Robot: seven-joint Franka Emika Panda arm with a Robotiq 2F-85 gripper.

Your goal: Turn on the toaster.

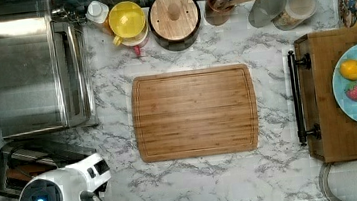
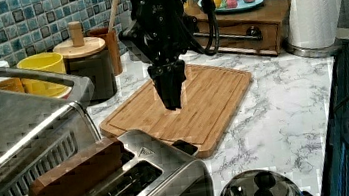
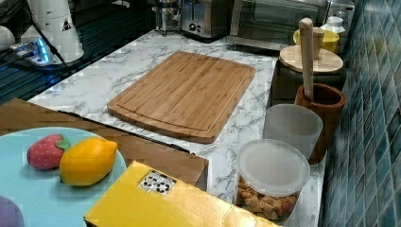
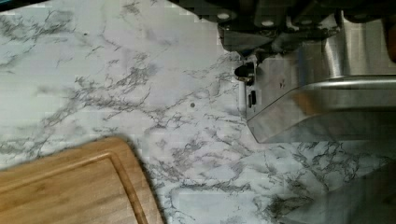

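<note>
1. In the left view the toaster stood in the near foreground, a shiny steel two-slot unit with a brown bread slice standing in its rear slot and a black lever at its end.
2. The gripper hung above the marble counter in the left view, pointing straight down, higher than the toaster's lever end and clear of it.
3. Its fingers looked pressed together at the tip, holding nothing.
4. Behind the gripper in the left view lay the bamboo cutting board, just beyond the toaster.
5. In the top view the toaster sat at the lower left of the counter, partly covered by the white arm, with the toaster oven just above it in the picture.
6. The cutting board lay in the middle of the top view, to the toaster's right.
7. The wrist view showed the toaster's steel end near the black gripper body, with a corner of the cutting board apart from them across bare marble.
8. In the right view the toaster stood at the far end of the counter, beside the toaster oven.
</note>
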